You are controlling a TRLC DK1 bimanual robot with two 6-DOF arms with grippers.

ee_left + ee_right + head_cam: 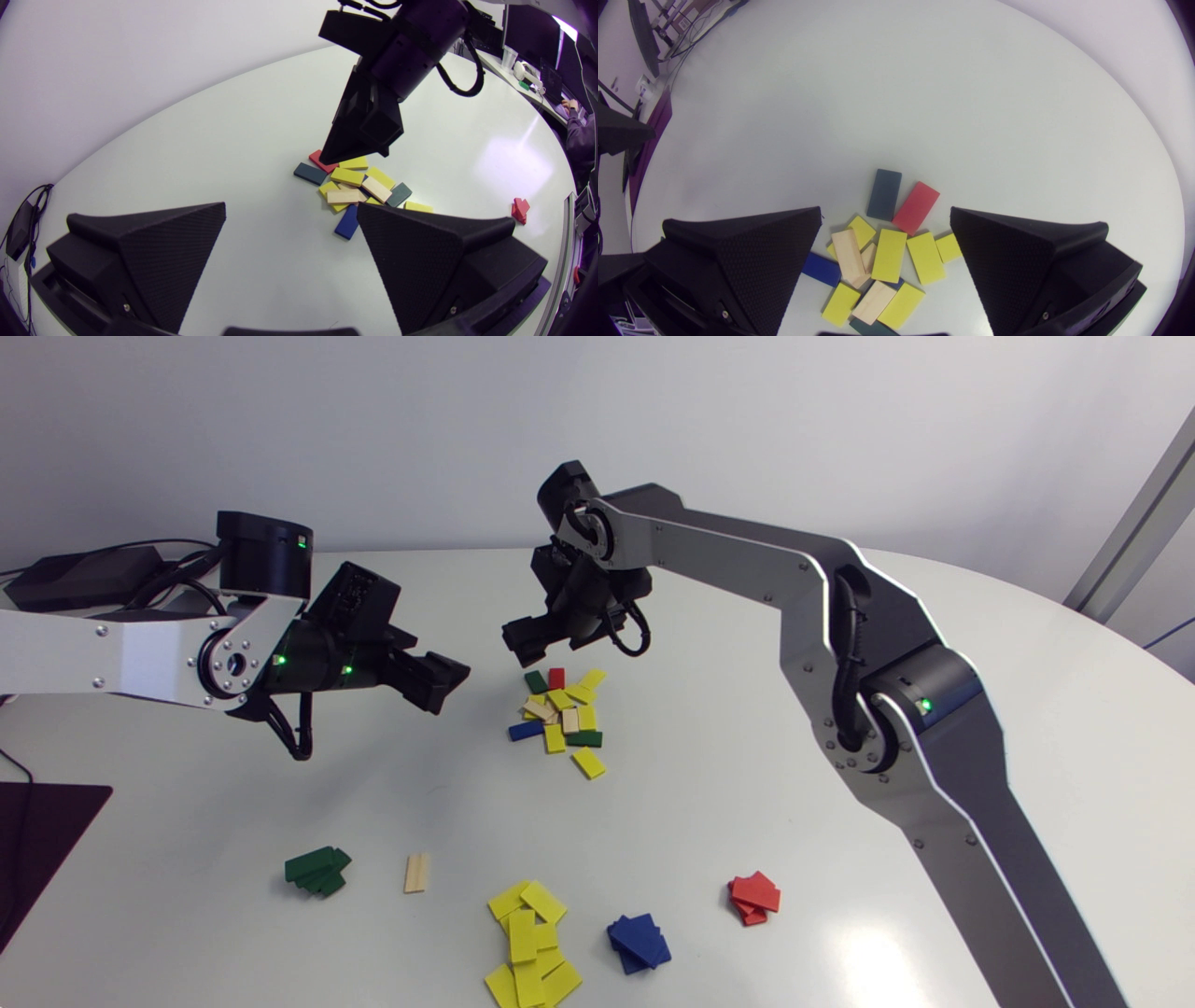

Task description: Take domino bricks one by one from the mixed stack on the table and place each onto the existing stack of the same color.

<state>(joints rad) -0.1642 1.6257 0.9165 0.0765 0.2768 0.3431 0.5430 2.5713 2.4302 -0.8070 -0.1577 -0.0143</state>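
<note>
Head view: the mixed pile [563,714] of yellow, wood, green, blue and red bricks sits mid-table [747,784]. One loose yellow brick [588,763] lies just off its near side. The right gripper [525,642] hangs just above the pile's far-left corner, its arm coming in from the right. The left gripper [439,681] is in the air left of the pile, apart from it, pointing at it. In the near row, left to right, are the green stack [317,871], a single wood brick [416,873], the yellow stack [527,943] spread loosely, the blue stack [639,943] and the red stack [754,899]. All are well apart from the pile.

Left wrist view: the left gripper's fingers are spread wide with nothing between them, touching nothing. The mixed pile is ahead of it, and a blue brick [346,223] is closest, partly hidden behind one finger. The right gripper comes down at the pile's far side, tips over a red brick [322,162]; I cannot tell whether they touch. The red stack shows far off to the side.

Right wrist view: the right gripper's fingers are wide apart and hold nothing. The pile lies below, between the fingers. The red brick and a dark green brick [884,193] lie side by side at its far edge, ahead of the fingertips.
</note>
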